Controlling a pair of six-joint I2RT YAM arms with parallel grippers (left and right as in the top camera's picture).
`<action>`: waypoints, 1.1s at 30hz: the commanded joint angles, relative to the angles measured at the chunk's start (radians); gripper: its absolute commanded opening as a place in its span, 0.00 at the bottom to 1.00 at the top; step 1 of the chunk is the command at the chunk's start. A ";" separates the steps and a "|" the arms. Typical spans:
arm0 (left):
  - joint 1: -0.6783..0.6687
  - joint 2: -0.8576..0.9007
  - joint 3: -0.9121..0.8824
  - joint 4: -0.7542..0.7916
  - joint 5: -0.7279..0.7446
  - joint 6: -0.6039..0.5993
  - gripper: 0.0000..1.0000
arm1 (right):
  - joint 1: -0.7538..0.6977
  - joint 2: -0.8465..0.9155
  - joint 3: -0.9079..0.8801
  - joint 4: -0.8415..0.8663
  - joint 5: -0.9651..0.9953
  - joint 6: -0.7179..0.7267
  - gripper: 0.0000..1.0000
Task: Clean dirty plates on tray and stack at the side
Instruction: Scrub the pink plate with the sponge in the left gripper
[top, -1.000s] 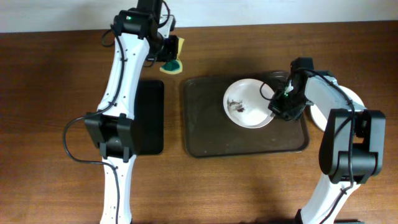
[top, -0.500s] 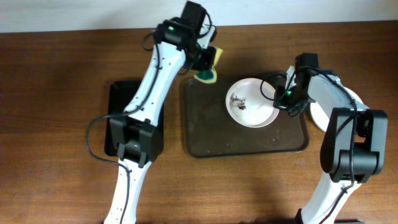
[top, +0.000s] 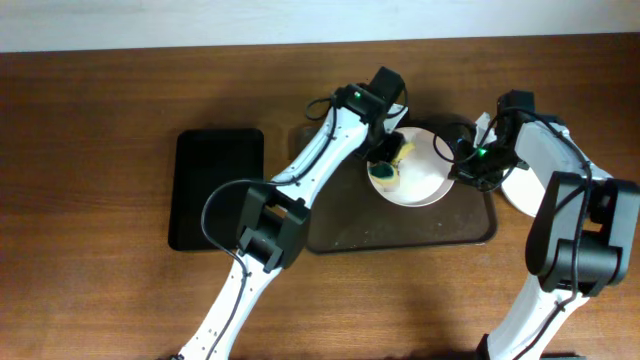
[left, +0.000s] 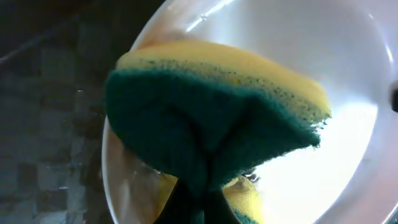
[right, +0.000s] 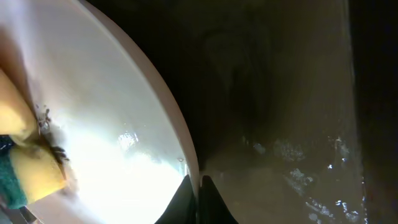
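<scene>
Both arms (top: 320, 165) (top: 560, 165) stretched inward: left fingers (left: 186, 208) clamp sponge (top: 388, 172) on plate (top: 428, 172), right fingers (right: 181, 204) pinch rim.

A sponge (left: 211, 124), yellow foam above and green scouring face toward the camera, fills the centre. It is creased where a dark shape, probably the left gripper (left: 190, 203), pinches its lower edge. Behind the sponge lies a white plate (left: 323, 50). Left of the plate is the dark tray (left: 43, 124).

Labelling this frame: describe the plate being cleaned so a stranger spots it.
Find the brown tray mid-table. The plate sits in its upper right part. Unlike the other plate, off the tray, it has a yellow-green sponge on it.
</scene>
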 joint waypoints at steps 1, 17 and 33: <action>0.002 0.063 0.003 -0.003 -0.126 -0.045 0.00 | 0.002 0.018 0.003 -0.013 -0.027 0.003 0.04; -0.002 0.072 0.003 0.121 -0.541 -0.332 0.00 | 0.002 0.018 0.003 -0.047 -0.027 -0.024 0.04; 0.088 0.071 0.007 -0.043 0.003 -0.073 0.00 | 0.002 0.018 0.003 -0.048 -0.027 -0.024 0.04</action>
